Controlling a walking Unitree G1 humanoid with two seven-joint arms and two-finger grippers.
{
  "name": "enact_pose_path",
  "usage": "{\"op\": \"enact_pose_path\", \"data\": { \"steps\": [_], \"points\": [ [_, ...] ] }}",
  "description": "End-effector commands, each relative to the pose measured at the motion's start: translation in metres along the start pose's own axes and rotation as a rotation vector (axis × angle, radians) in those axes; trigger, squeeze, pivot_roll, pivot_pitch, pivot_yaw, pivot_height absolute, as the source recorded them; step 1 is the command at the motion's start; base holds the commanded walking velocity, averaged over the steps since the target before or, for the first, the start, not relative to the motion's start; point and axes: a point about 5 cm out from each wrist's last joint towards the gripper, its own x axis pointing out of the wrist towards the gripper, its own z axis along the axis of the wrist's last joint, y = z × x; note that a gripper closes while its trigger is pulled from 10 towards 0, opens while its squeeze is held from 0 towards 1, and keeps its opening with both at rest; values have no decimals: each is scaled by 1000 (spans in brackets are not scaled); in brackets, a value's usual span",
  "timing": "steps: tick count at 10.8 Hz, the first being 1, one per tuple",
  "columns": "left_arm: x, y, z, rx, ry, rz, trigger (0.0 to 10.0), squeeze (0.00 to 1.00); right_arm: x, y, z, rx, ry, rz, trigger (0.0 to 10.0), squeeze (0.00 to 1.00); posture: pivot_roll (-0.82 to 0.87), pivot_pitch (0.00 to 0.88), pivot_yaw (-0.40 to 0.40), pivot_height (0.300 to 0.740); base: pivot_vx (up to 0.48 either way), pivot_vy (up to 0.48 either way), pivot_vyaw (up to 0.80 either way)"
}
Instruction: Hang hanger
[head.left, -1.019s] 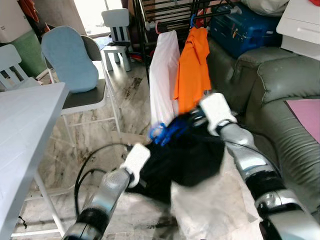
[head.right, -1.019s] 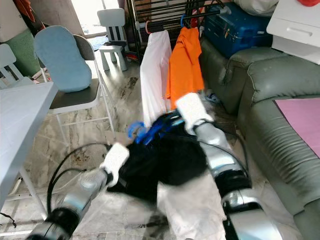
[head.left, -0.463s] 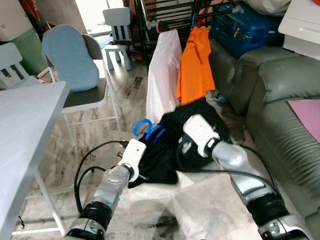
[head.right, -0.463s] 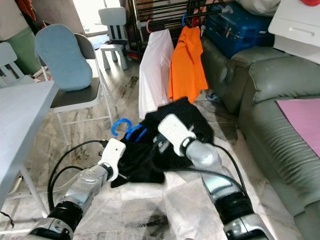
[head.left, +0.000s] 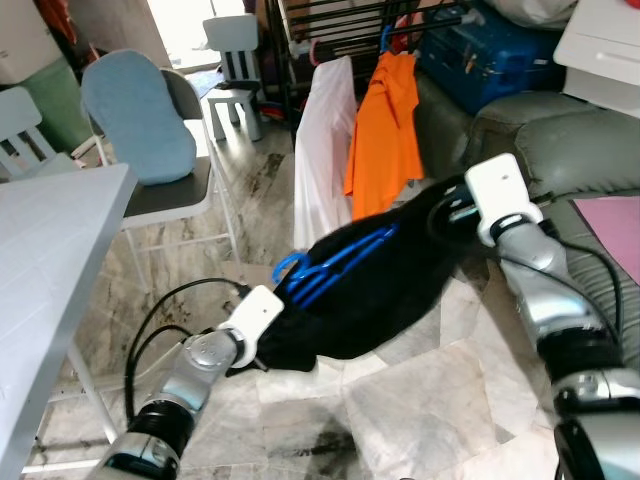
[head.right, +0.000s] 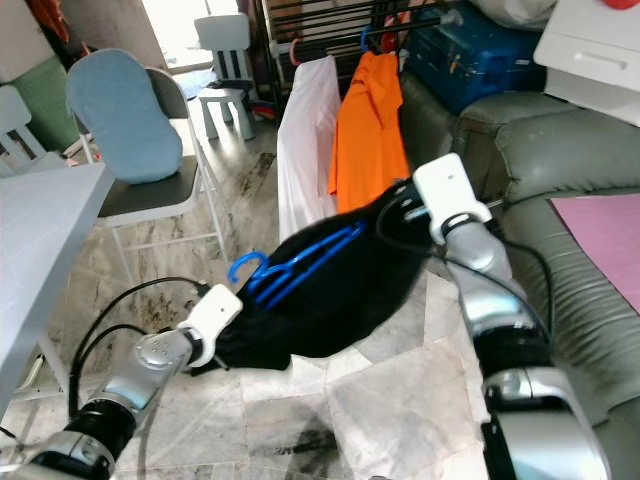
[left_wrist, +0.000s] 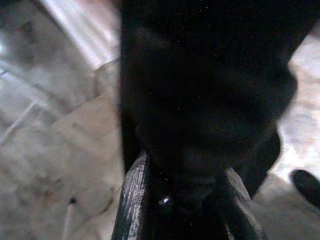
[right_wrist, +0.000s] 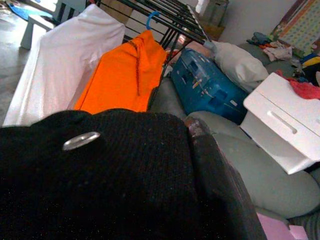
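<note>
Presently both hands pinch black garment (head.left: 380, 290) ends: left hand (left_wrist: 175, 200) low, right hand (head.left: 445, 205) near rack (head.left: 340, 30); blue hanger (head.left: 325, 270) inside; floor (head.left: 440, 400) open below.

— Any room at the rack (head.left: 350, 30)?
— A white shirt (head.left: 325, 150) and orange shirt (head.left: 385, 125) crowd its front; a sofa (head.left: 560, 150) blocks its right; bare floor (head.left: 250, 190) lies to its left.

blue hanger (head.left: 335, 263) mostly visible against black garment (head.left: 385, 290), both hands' fingertips covered by cloth, left wrist view blurred
</note>
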Motion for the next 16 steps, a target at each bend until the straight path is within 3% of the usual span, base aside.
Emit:
{"op": "enact_pose_path", "data": {
  "steps": [1,3,4,5,7,8,10,12,13,16],
  "points": [
    [-10,21,-15,-35,61,93,0,0,5,-14,14,9,-51,-60,0,0,-235,0,123,740,0,0,0],
    [-13,28,-24,-29,106,101,0,0,5,-6,17,56,-65,-36,0,0,-238,0,124,740,0,0,0],
    [-12,28,-24,12,125,112,0,0,4,12,28,103,-105,35,0,0,-243,0,127,740,0,0,0],
    [-8,27,-20,9,116,127,0,0,1,32,39,204,-132,116,0,0,-244,0,127,740,0,0,0],
    [6,15,1,-23,58,137,0,0,-21,97,67,349,-195,429,0,0,-249,0,125,740,0,0,0],
    [14,7,14,-61,22,140,0,0,-37,126,70,337,-193,583,0,0,-249,0,121,740,0,0,0],
    [24,2,40,-182,-48,149,0,0,-63,152,55,261,-148,806,0,0,-250,0,118,740,0,0,0],
    [30,-8,61,-259,-111,93,0,0,-76,162,33,206,-73,876,0,0,-253,0,121,740,0,0,0],
    [33,-15,77,-288,-165,29,0,0,-87,171,11,120,-22,933,0,0,-248,0,123,740,0,0,0],
    [35,-32,100,-320,-241,-72,0,0,-108,196,-9,90,38,1007,0,0,-235,0,120,740,0,0,0]
  ]
}}
